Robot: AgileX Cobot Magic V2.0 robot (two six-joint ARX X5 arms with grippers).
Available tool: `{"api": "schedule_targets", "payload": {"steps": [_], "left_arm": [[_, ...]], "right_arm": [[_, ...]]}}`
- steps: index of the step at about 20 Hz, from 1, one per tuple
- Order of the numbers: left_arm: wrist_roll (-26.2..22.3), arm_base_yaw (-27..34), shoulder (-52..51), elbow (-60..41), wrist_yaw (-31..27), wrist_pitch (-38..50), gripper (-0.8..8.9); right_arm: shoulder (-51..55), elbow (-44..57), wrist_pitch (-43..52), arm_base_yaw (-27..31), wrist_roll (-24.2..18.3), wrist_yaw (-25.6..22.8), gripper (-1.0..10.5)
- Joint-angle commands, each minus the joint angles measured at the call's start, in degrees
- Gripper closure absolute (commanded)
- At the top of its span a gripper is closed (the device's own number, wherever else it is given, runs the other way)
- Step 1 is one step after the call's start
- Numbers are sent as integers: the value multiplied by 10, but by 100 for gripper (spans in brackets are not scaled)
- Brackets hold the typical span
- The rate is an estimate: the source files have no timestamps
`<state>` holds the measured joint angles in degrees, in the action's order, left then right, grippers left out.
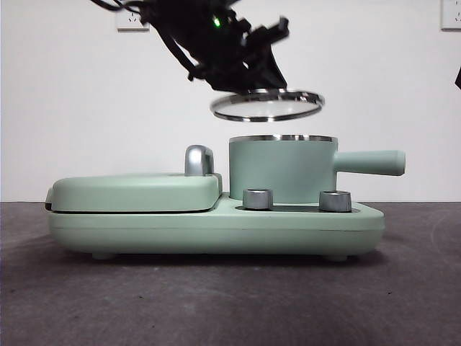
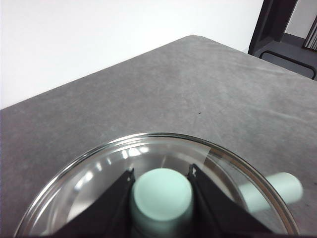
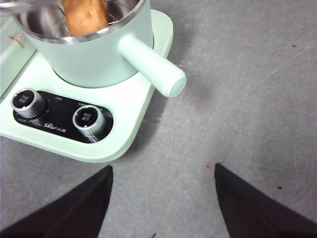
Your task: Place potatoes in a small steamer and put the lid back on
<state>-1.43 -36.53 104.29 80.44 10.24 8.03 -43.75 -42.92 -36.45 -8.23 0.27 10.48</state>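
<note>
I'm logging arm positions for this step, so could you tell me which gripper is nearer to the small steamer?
Left. The left gripper holds the lid by its knob just above the small steamer. The right gripper is open, off to the handle side over the table.

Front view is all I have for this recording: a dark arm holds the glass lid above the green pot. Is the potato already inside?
Observer: Yes. The right wrist view shows the potato lying inside the small steamer.
Operator: Which arm has the lid?
Observer: The left gripper. Its jaws are shut on the lid's mint-green knob, as the left wrist view shows.
Operator: And the other arm?
Observer: The right gripper is open and holds nothing, above the bare table beside the cooker's two dials.
</note>
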Motion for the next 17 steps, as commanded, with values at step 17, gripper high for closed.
{"api": "schedule_targets", "payload": {"steps": [17], "left_arm": [[-22,-9,87,34,3,113,804]], "right_arm": [[-8,-3,4,-2,4,-1,626]]}}
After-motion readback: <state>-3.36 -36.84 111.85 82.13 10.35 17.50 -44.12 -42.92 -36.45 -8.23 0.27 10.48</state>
